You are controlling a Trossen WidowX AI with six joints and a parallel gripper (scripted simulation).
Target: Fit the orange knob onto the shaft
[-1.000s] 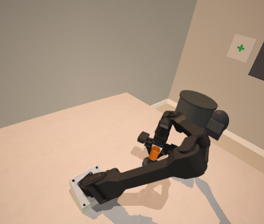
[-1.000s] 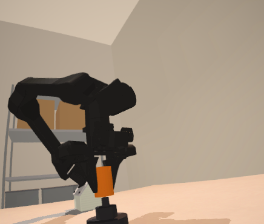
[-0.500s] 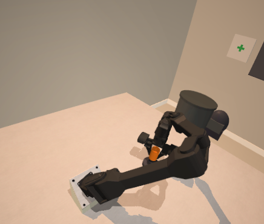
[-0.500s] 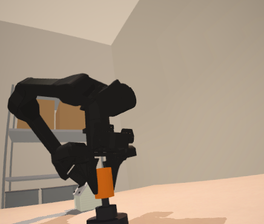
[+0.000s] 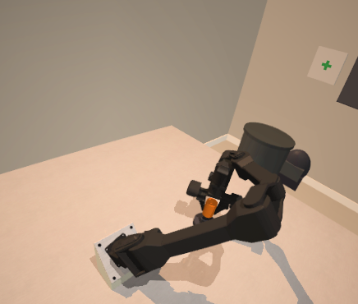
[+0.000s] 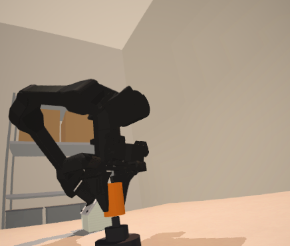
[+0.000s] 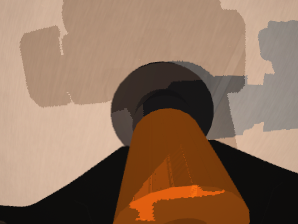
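Holding orange knob [image 5: 209,209] [image 6: 116,199] [image 7: 170,160] w/ gripper [image 5: 210,206] [image 6: 116,198] [image 7: 168,151], clamped b/w both fingers, directly above round pedestal [image 5: 197,219] [image 6: 118,241] [image 7: 121,92] — approx. upright, w/ a slight tilt in ext. view. Not down on pedestal: showing a short bit of dark shaft [image 6: 116,221] b/w knob's lower end and pedestal's raised middle. Can't tell in ext. view if touching shaft tip or already a bit over it; can't tell flat-side alignment either. In wrist view, hiding part of pedestal behind knob, w/ dark shadow across pedestal's disc. Reaching over pedestal w/ black arm [image 5: 196,237] [image 6: 48,146], bent at elbow, w/ gripper pointing down at it. Mounted on pale base block [image 5: 99,249] [image 6: 96,222], well apart from pedestal, on same pinkish table [image 5: 51,209] [image 6: 221,217] [image 7: 30,150]. Far behind pedestal in ext. view — shelf rack [image 6: 6,166] w/ brown boxes [image 6: 78,127].
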